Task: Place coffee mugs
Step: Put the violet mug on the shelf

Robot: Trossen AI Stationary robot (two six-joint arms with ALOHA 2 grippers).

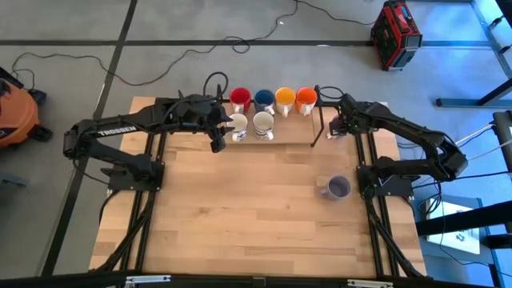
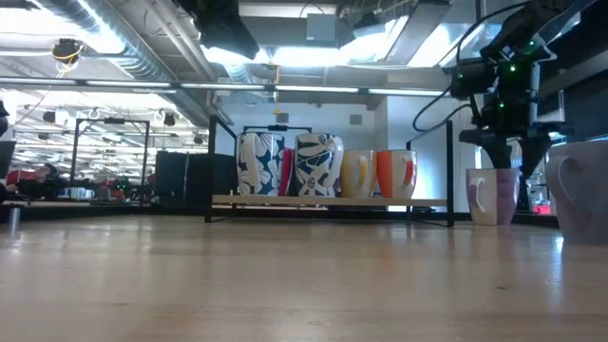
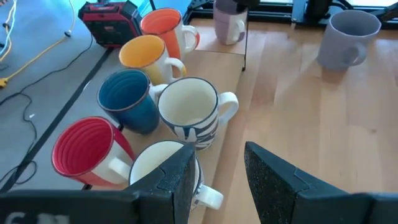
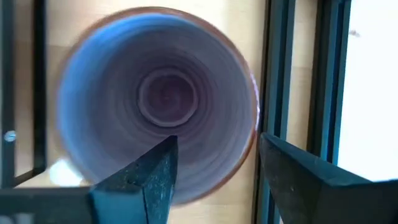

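Six mugs stand on a low board at the table's far edge. The far row holds red (image 1: pixel 239 98), blue (image 1: pixel 263 99), yellow-orange (image 1: pixel 285 98) and orange (image 1: pixel 306 98). Two white, blue-patterned mugs (image 1: pixel 238 126) (image 1: pixel 263 124) stand in front. My left gripper (image 3: pixel 217 180) is open beside the left white mug (image 3: pixel 158 165), one finger over its rim. My right gripper (image 4: pixel 217 174) points down, open, above a dull purple mug (image 4: pixel 161 93) standing upright right of the board (image 2: pixel 494 197). Its fingers straddle the rim's side. A second purple mug (image 1: pixel 338 188) stands on the table's right half.
A black metal frame (image 1: pixel 318 116) edges the board's right end, close to the right gripper. A red case (image 1: pixel 395 34) and cables lie on the floor beyond the table. The table's near half (image 1: pixel 240 216) is bare wood.
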